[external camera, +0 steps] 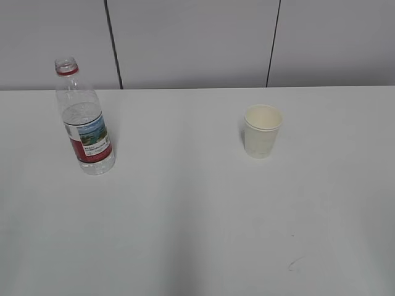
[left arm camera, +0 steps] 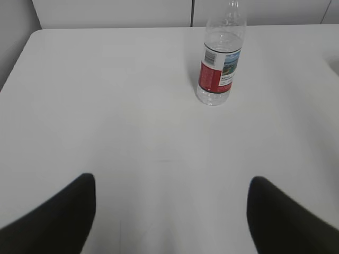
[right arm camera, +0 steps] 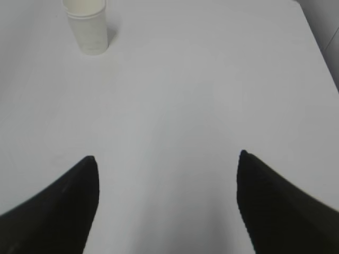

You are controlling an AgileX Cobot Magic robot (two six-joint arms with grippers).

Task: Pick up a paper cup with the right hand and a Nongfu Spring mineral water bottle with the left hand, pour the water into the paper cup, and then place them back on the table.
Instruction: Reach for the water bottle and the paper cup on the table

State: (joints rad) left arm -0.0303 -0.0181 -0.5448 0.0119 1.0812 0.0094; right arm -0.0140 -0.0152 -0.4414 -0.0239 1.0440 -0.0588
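Table (external camera: pixel 197 216) is wide and bare btwn things, so both my reaches have room: bottle (external camera: pixel 85 123) stands upright far left, cap off w/ water (external camera: pixel 82 115) inside, so I should grip mid-label and lift straight. Paper cup (external camera: pixel 262 131) stands upright, right of centre, well apart; my left gripper (left arm camera: pixel 169 211) and right gripper (right arm camera: pixel 167 203) both hang spread, holding nothing, and the cup wants a soft squeeze below the rim.

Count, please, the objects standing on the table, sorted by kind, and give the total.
Nongfu Spring mineral water bottle: 1
paper cup: 1
Total on the table: 2
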